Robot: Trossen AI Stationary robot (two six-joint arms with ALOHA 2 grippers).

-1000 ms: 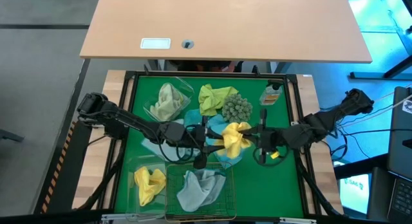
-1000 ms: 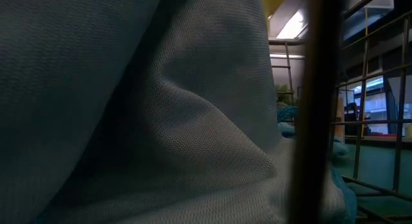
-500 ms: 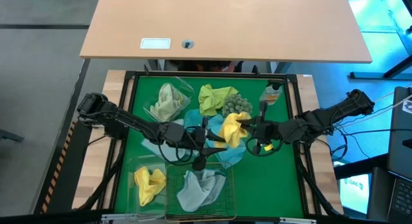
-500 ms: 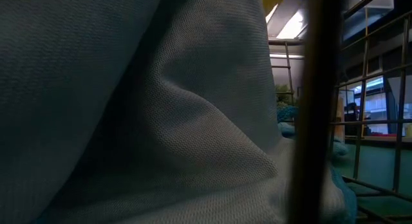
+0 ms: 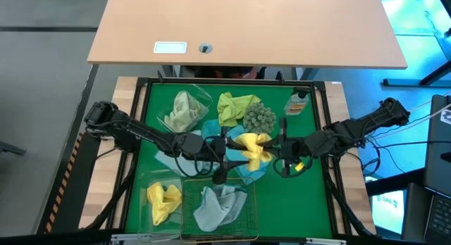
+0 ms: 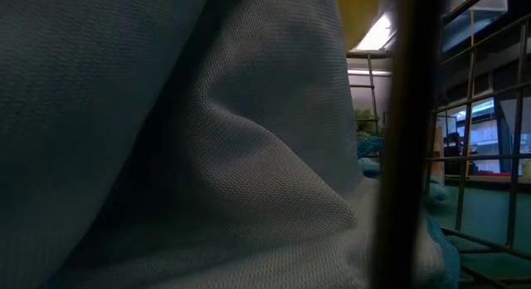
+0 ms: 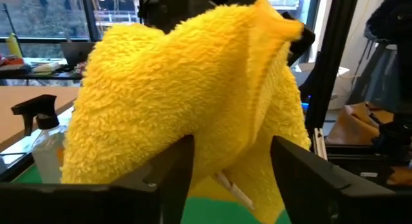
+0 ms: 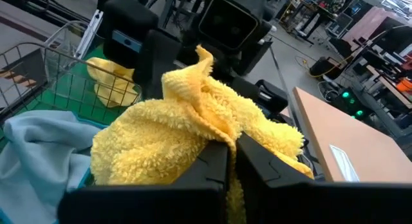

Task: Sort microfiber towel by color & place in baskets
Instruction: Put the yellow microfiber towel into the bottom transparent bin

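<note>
Yellow towel (image 8: 193, 130) pinched by right gripper (image 8: 232, 161); low view shows mostly blue cloth (image 6: 166, 139).

Spiky ball (image 5: 258, 117) just beside lifted yellow towel (image 5: 252, 146).

high view: both arms meet mid-desk over the green mat (image 5: 310, 196). right gripper (image 5: 271, 148) holds a bright yellow towel (image 5: 252, 147) above a teal towel (image 5: 248, 170); left gripper (image 5: 227, 152) just beside it. spiky ball (image 5: 258, 117) and yellow-green towel (image 5: 236, 106) near. wire basket (image 5: 243, 217) holds a light blue towel (image 5: 218, 205); clear tub (image 5: 141, 203) a yellow one (image 5: 163, 200).
</note>
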